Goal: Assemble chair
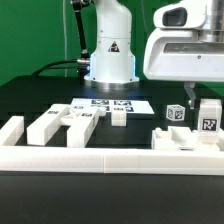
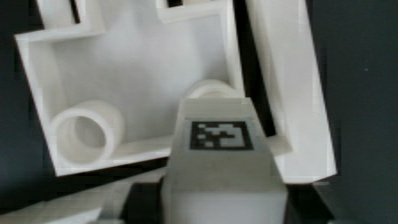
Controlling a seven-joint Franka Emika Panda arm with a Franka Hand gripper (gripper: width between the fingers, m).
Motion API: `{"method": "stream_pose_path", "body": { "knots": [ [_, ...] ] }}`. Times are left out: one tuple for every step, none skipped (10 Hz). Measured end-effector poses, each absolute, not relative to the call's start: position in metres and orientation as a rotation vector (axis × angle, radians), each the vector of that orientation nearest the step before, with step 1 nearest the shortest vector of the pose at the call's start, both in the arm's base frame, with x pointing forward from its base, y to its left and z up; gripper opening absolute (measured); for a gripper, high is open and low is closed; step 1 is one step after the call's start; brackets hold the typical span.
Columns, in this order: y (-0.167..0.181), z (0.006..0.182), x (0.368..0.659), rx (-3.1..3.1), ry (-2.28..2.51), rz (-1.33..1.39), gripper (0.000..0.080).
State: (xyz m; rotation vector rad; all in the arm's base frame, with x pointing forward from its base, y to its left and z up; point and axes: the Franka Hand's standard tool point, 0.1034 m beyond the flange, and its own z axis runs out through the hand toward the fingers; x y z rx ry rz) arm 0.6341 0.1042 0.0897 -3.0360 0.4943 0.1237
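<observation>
In the wrist view my gripper (image 2: 222, 198) is shut on a white post (image 2: 219, 120) of the chair, which carries a square black-and-white tag. The post stands out from between the dark fingers (image 2: 150, 196). Behind it lies the chair's flat white slab (image 2: 125, 70), with a round socket (image 2: 82, 136) and notched edges. In the exterior view my gripper (image 1: 190, 97) hangs low at the right, over the slab (image 1: 183, 138). It holds the upright tagged white post (image 1: 208, 115), and right beside it is a small tagged cube (image 1: 175, 113).
Several loose white chair parts (image 1: 60, 124) lie at the exterior view's left, and a small one (image 1: 118, 116) sits near the middle. The marker board (image 1: 108, 103) lies behind them, before the robot base (image 1: 108, 55). A long white border rail (image 1: 110, 160) runs along the front.
</observation>
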Motion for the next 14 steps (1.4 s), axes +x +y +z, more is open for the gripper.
{"method": "stream_pose_path", "body": {
  "knots": [
    [0.105,0.09,0.634,-3.003,0.644,0.112,0.0291],
    [0.106,0.09,0.635,-2.972,0.776,0.097,0.0291],
    [0.107,0.09,0.635,-2.942,0.878,0.089,0.0291],
    [0.109,0.09,0.636,-2.9,1.009,0.082,0.0291],
    [0.112,0.09,0.636,-2.853,1.134,0.078,0.0291],
    [0.116,0.09,0.637,-2.799,1.263,0.077,0.0291],
    [0.119,0.09,0.637,-2.752,1.362,0.077,0.0291],
    [0.121,0.09,0.636,-2.715,1.438,0.08,0.0291],
    [0.124,0.09,0.636,-2.64,1.571,0.088,0.0291],
    [0.126,0.09,0.636,-2.583,1.659,0.095,0.0291],
    [0.127,0.09,0.636,-2.529,1.741,0.099,0.0291],
    [0.128,0.09,0.636,-2.471,1.824,0.1,0.0291],
    [0.128,0.09,0.636,-2.44,1.865,0.103,0.0291],
    [0.127,0.09,0.637,-2.378,1.935,0.114,0.0291]
  ]
}}
